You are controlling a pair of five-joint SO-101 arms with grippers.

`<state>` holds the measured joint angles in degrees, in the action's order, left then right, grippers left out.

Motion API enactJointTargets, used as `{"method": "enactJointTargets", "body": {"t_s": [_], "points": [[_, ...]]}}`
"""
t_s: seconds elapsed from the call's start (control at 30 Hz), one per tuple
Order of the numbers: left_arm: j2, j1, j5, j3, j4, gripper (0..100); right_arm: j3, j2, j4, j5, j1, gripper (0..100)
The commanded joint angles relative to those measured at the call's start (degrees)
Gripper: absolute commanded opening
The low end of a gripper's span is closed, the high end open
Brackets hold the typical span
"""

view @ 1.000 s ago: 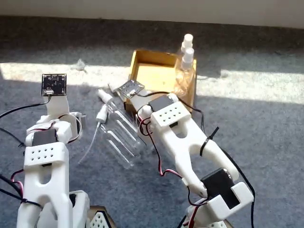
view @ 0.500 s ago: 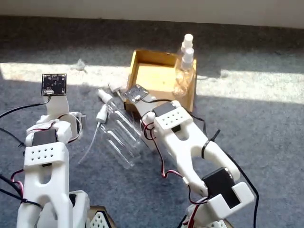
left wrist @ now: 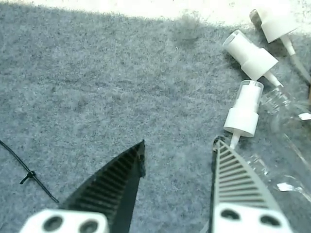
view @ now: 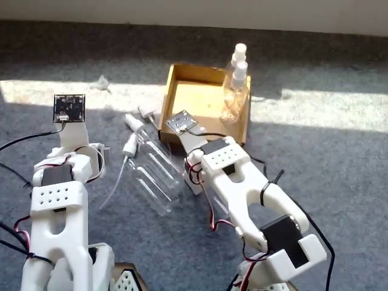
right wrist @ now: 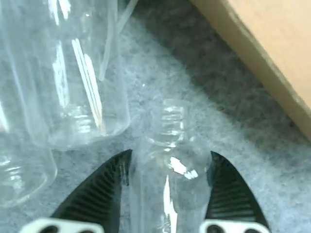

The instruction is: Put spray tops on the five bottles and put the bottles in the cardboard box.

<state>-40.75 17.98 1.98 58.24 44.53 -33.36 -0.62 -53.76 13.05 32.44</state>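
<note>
The right hand is closed partway around an uncapped bottle, with one finger against each side of its body just below the bare neck. It looks like a grip rather than a hover. Whether the bottle rests on the grey bench or is lifted a little I cannot tell. It sits just beside the near wall of the cardboard box, with two more clear bottles lying next to it. The left hand is partly open and empty above the bench, a white spray top just off one fingertip and a second spray top beyond. Two capped bottles stand in the box. I judge the third bottle is being readied for its top. Next the left hand must pick up a top and feed its tube into the neck, so the bottle needs holding steady and lined up
</note>
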Motion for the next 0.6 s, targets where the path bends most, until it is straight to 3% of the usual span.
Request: {"method": "enactJointTargets", "body": {"t_s": [0.0,0.23,0.4,0.57], "points": [[0.04,0.31,0.44,-0.13,-0.97,21,-1.36,-2.86,-0.48,-0.62,-2.24,4.2],[0.04,0.31,0.44,-0.13,-0.97,21,-7.25,-17.89,-9.36,-0.62,-11.56,0.4],[0.04,0.31,0.44,-0.13,-0.97,21,-8.31,-30.9,-13.49,0.97,-31.96,0.4],[0.04,0.31,0.44,-0.13,-0.97,21,-6.73,-26.77,-7.69,5.27,-48.04,0.4]]}}
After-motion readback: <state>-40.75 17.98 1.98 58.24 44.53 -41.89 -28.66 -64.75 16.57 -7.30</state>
